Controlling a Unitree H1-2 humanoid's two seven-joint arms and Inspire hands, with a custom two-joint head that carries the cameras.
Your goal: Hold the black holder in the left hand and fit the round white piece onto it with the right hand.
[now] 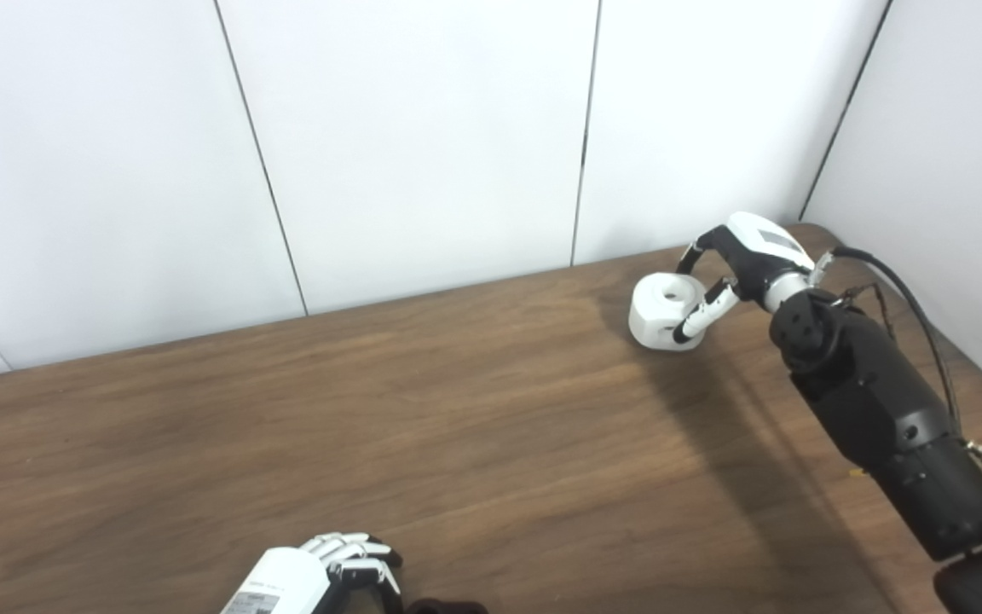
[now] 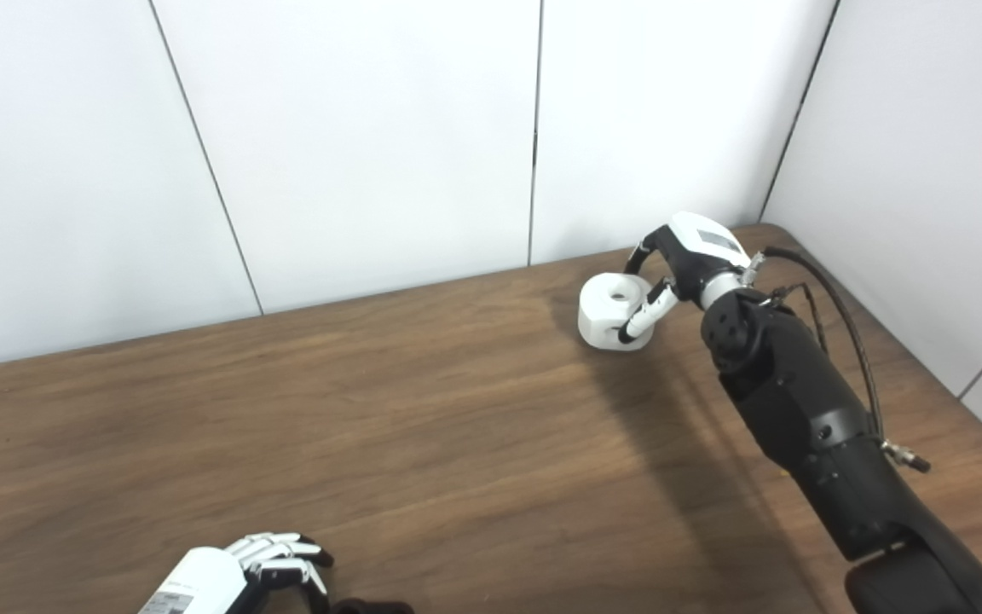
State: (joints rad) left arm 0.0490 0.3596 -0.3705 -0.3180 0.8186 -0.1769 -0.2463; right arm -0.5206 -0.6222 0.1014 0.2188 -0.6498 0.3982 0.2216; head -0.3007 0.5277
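White wall panels with dark seams back a brown wood-grain table point(image 1: 423, 426) whose far right corner is where the work is.

On that far part sits the round white piece point(image 1: 660, 311), a squat ring with a hole in its top face, resting on the wood. The right hand point(image 1: 734, 273) is at it: fingers point(image 1: 707, 313) curl down across its near side while the rest of the hand arches over from behind. It looks like a closing grasp, but the piece seems not yet lifted, and whether the hold is firm I cannot tell. The black forearm point(image 1: 883, 426) stretches back to the lower right edge.

Well apart, at the bottom edge, the left hand point(image 2: 265, 558) lies low with its fingers bent forward. A dark shape just beside it point(image 2: 367, 607) may be the black holder, but only a sliver shows, so whether the hand has hold of it cannot be told.

My judgement is that the step in hand is securing the white piece. To do it well, the thumb and fingers should press on opposite sides of the ring, leaving the central hole unobstructed, and the lift should be straight up so the piece does not roll or tip. It should then be carried level toward the holder, hole facing it.
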